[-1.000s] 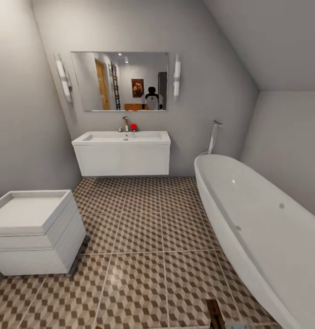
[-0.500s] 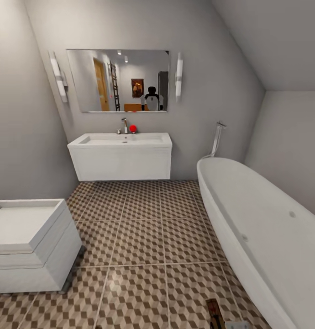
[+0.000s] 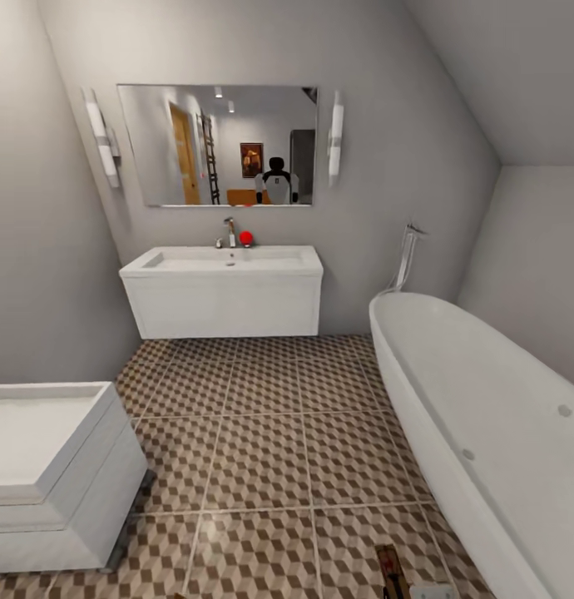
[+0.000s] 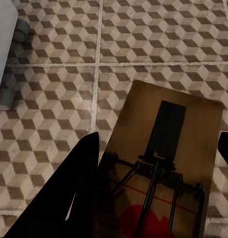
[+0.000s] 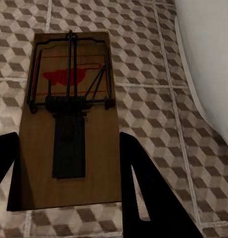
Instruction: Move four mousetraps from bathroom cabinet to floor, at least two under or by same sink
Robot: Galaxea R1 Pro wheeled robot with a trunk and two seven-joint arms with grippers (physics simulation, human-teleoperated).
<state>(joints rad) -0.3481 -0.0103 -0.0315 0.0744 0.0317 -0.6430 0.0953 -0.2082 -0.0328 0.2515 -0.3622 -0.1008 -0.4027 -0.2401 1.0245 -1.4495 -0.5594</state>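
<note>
Now carrying two mousetraps toward bathroom sink [image 3: 222, 264].
Left gripper [image 4: 158, 148] clamped on mousetrap [image 4: 166, 148], right gripper [image 5: 64, 144] on second mousetrap [image 5: 69, 119]; boards lengthwise along fingers above bathroom floor [image 3: 262, 433], sink straight ahead.

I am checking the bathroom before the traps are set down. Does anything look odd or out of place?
Nothing stands out. The bathroom floor looks clean, and the bathroom sink sits level. Each gripper holds one mousetrap flat between its fingers.

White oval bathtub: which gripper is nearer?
Right. The right gripper, carrying a brown wooden mousetrap, hangs just beside the white oval bathtub wall; the left gripper, holding a second mousetrap, is over by the white wheeled cabinet.
</note>
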